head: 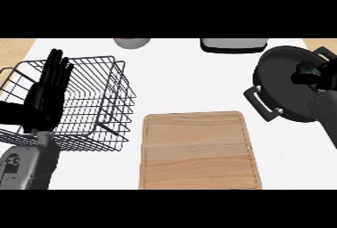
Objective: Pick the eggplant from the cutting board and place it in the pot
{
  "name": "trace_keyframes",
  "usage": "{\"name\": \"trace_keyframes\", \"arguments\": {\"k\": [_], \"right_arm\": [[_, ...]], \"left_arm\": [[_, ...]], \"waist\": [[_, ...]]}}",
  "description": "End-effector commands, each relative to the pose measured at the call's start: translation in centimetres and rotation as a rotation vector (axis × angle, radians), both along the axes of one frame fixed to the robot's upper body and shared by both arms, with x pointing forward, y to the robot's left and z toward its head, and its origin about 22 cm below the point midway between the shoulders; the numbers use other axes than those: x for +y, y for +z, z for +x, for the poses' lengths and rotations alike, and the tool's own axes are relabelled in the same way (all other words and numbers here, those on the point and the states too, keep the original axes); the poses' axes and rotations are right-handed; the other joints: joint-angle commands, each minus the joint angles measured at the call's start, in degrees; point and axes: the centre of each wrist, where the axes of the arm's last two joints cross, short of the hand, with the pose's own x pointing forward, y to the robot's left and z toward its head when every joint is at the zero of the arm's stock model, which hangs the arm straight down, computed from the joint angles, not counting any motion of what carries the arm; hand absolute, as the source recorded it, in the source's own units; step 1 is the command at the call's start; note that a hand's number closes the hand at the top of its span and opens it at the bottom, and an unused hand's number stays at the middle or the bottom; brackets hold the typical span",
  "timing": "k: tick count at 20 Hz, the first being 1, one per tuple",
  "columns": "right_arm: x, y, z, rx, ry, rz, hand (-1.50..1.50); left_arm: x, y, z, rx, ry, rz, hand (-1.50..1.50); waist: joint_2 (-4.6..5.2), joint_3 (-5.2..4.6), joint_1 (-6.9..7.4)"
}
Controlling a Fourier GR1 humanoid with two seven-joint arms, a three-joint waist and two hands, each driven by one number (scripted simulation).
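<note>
Eggplant cannot be made out anywhere. Left hand [46, 95] upright at left, fingers straight and apart, against wire basket [99, 111]. Cutting board [197, 151] centre, near. Pot [280, 84] far right; right hand [310, 73] over it, closure cannot be told.

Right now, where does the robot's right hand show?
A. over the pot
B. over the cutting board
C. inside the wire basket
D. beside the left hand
A: the right hand lies over the black pot at the view's right side, apart from the cutting board.
</note>
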Motion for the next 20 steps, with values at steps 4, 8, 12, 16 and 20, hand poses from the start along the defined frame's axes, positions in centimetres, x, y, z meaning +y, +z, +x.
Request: {"name": "trace_keyframes", "arguments": {"k": [4, 8, 12, 16, 20], "right_arm": [[-1.8, -1.8, -2.0, -0.01, 0.144, 0.204, -1.5], [-1.6, -1.7, -1.3, -0.105, 0.202, 0.142, -1.5], [0.3, 1.0, 0.1, -0.319, 0.235, 0.168, -1.5], [-2.3, 2.0, -0.6, -0.459, 0.148, 0.213, -1.5], [-2.8, 1.0, -1.9, -0.619, 0.11, 0.276, -1.5]], "left_arm": [[0.7, 0.1, -0.5, -0.013, -0.006, -0.004, 0.0], [0.0, 1.2, 1.9, -0.004, 0.002, -0.013, 0.0], [0.7, 0.3, 0.0, 0.003, 0.005, 0.001, 0.0], [-0.8, 1.5, 0.1, -0.001, 0.004, -0.012, 0.0], [-0.1, -0.6, 0.2, 0.007, 0.002, -0.007, 0.0]], "waist": [[-0.05, 0.02, 0.3], [0.32, 0.03, 0.67], [-0.26, -0.04, 0.2], [-0.17, 0.01, 0.2], [0.12, 0.04, 0.04]]}}
